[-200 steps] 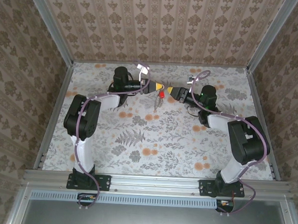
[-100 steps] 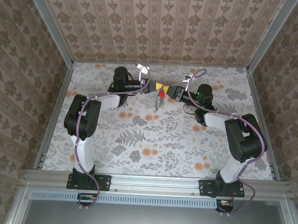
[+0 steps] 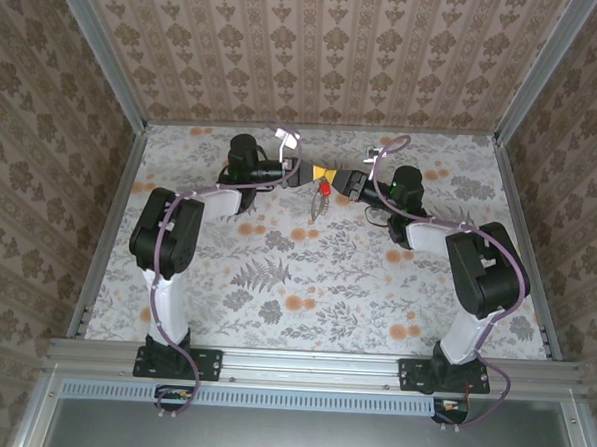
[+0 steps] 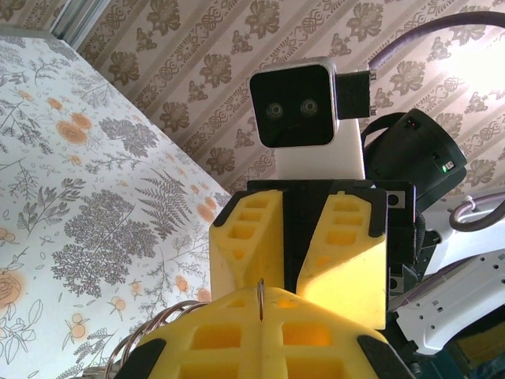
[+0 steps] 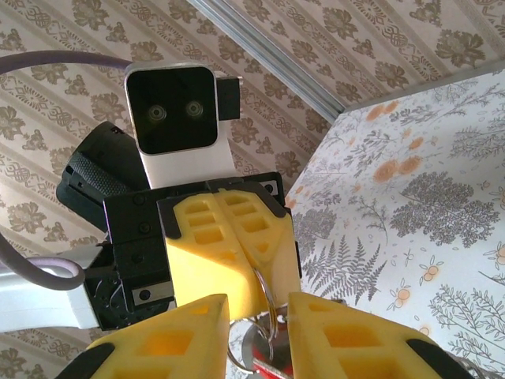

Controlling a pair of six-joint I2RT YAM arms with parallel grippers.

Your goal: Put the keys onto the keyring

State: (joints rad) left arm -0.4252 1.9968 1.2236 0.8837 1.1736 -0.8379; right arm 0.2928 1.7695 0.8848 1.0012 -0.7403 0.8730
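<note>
Rails of grey aluminium (image 3: 301,362) run along the near edge and carry both bases. From there the left arm (image 3: 165,239) and the right arm (image 3: 481,275) reach out over the flower-printed table top (image 3: 306,279) and meet nose to nose near its far side. The left gripper (image 5: 241,268) is clamped tight, its yellow fingers pressed together on the rim of the dull grey metal loop of the keyring (image 5: 271,304), which pokes out edge-on from between them. The tiny key with the bright red plastic head (image 3: 323,188) dangles just under the spot where the two grippers meet, clear of the table. I cannot tell whether it is already threaded on the loop or only hanging against it. What has changed in the last second is on the right. The right gripper (image 4: 292,272) has slid leftwards, closing the small gap to its partner. Its jaws have drawn in to a narrow slot with the loop and the red head sitting inside it, not visibly pressed on either yet. To my eye it is about to pinch the key and work it along the loop, so the threading is at hand rather than done. Behind it all stands the brown patterned wallpaper of the back wall (image 3: 317,54).
</note>
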